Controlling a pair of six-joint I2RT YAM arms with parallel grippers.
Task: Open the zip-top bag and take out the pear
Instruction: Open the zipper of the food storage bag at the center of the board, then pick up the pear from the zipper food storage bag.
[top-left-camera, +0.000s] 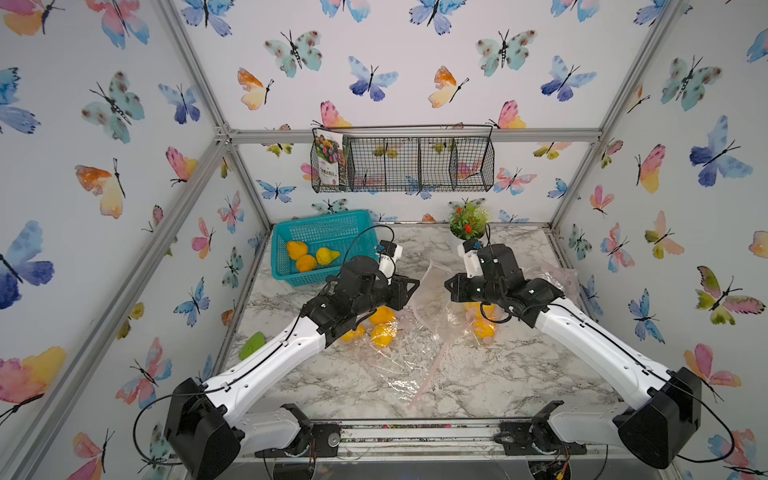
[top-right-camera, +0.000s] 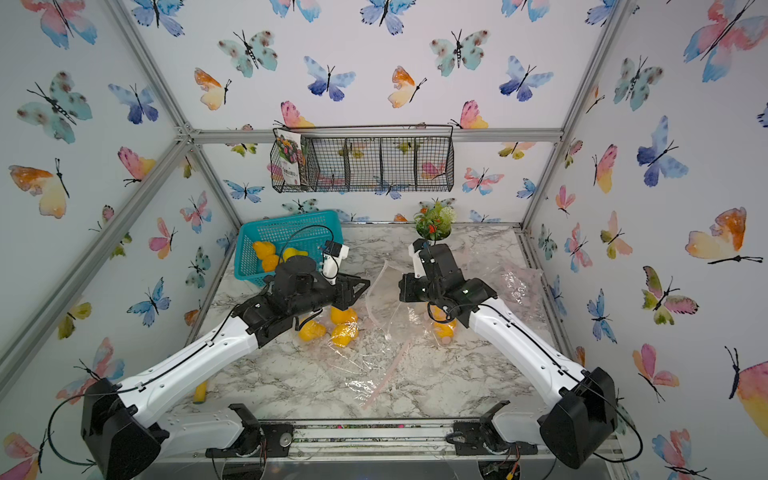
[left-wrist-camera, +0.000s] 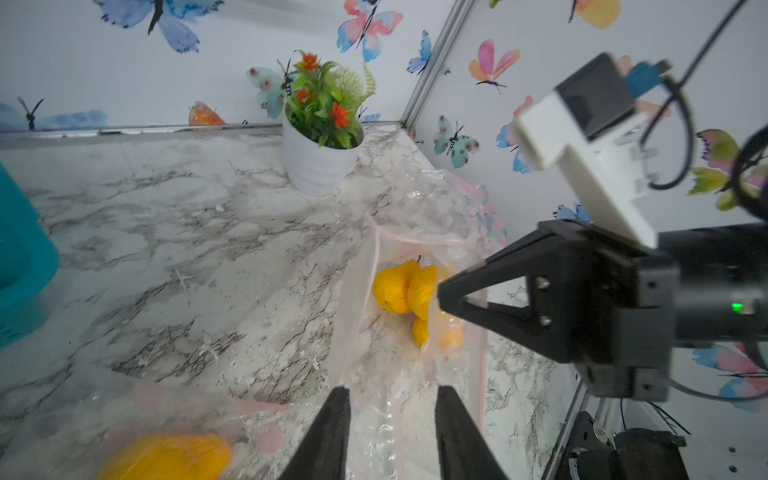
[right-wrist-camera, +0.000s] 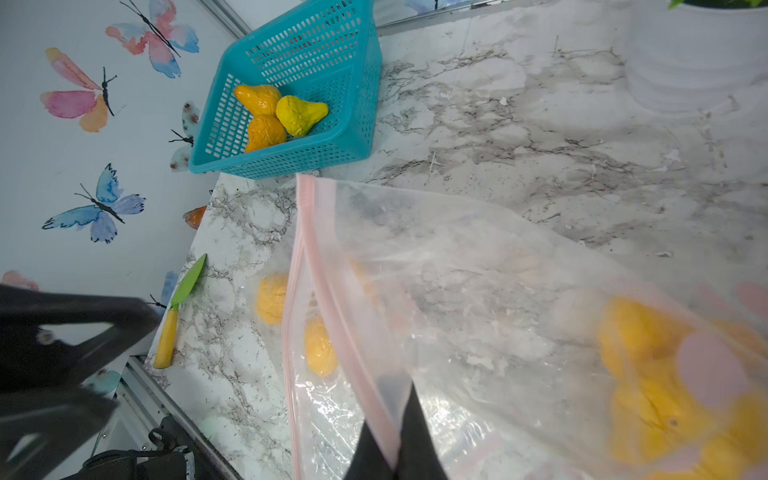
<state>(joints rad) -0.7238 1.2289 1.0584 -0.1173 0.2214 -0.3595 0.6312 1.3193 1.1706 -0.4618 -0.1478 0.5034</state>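
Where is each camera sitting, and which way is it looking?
Both top views: high above the front of the table, looking down toward the wire basket; left gripper and right gripper show.
Left wrist: just behind the left gripper, looking past its open fingers toward the plant pot; the right gripper shows too.
Right wrist: just behind the right gripper, looking past its fingers, shut on the zip-top bag, toward the teal basket.
Shared: both wrist views see that bag's pears.

Both arms reach inward, tips facing; left pincer parted, right pincer clamped shut.
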